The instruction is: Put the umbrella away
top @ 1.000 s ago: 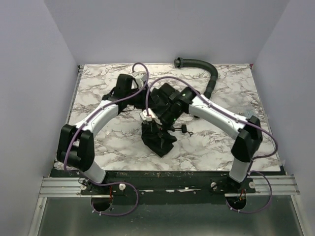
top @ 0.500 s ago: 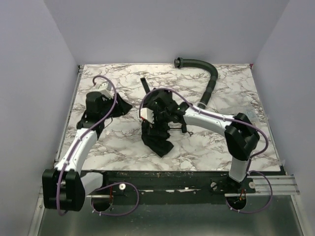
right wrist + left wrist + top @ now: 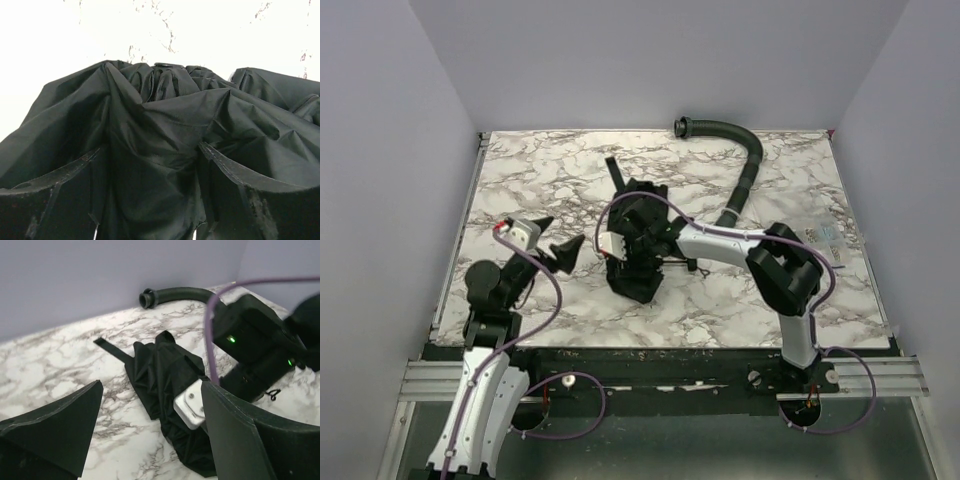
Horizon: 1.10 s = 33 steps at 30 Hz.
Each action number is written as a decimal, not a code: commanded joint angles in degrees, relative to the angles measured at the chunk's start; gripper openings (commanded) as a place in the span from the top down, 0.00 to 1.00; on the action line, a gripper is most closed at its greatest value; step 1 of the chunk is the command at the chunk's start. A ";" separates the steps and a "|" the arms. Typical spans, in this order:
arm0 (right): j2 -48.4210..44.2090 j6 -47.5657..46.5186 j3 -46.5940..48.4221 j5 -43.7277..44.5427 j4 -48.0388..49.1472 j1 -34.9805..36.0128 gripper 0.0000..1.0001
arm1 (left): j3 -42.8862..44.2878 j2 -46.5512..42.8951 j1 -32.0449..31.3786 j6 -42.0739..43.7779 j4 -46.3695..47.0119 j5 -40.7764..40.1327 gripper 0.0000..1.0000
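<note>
Folded umbrella mid-table, under the right arm

Nearest, the left gripper hangs over the marble table with its fingers spread wide and nothing between them, left of the umbrella and apart from it. At mid-table the black bundle lies crumpled; the right gripper presses down on it, jaws wide, fabric bulging between the fingers. Farthest back, a ribbed hose curves along the edge.

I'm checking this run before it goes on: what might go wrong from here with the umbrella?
The right gripper straddles only loose folds of the umbrella; closing there may pinch just fabric, so the bundle could sag or unfurl when lifted.
The strap trails loose and may snag.
The left gripper hangs open, well apart, giving no support.
</note>
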 commanded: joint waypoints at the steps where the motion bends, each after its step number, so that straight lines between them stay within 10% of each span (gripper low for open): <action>1: 7.50 -4.33 0.65 -2.05 -7.19 -1.52 0.39 | -8.32 -9.18 -2.52 17.18 9.98 13.78 0.19; 7: 6.55 -7.10 1.78 -7.82 -12.76 -5.36 0.72 | -7.85 -15.48 -11.39 30.79 -2.88 21.45 0.20; 11: 5.76 -10.96 2.59 -11.31 -18.29 -6.49 0.70 | -6.65 -11.58 -16.40 27.96 -6.02 28.75 0.34; 13: 6.19 -11.72 3.40 -12.49 -20.81 -6.43 0.63 | -6.17 -6.76 -18.16 16.21 -1.14 27.24 0.58; 16: 8.20 -9.65 7.39 -15.51 -25.88 -6.52 0.41 | -4.38 -0.40 -20.78 -1.77 1.03 18.43 0.67; 20: 6.59 -8.04 9.83 -19.68 -28.25 -6.65 0.25 | -5.63 -1.32 -22.22 -11.92 1.48 2.00 0.64; 24: 2.05 -8.37 9.79 -21.42 -28.66 -6.74 0.20 | -1.44 -0.60 -20.04 -16.87 -7.10 -18.47 0.36; 33: -2.37 -13.94 7.38 -23.09 -29.41 -6.74 0.19 | 22.08 41.49 -2.27 -23.94 -9.41 6.51 0.31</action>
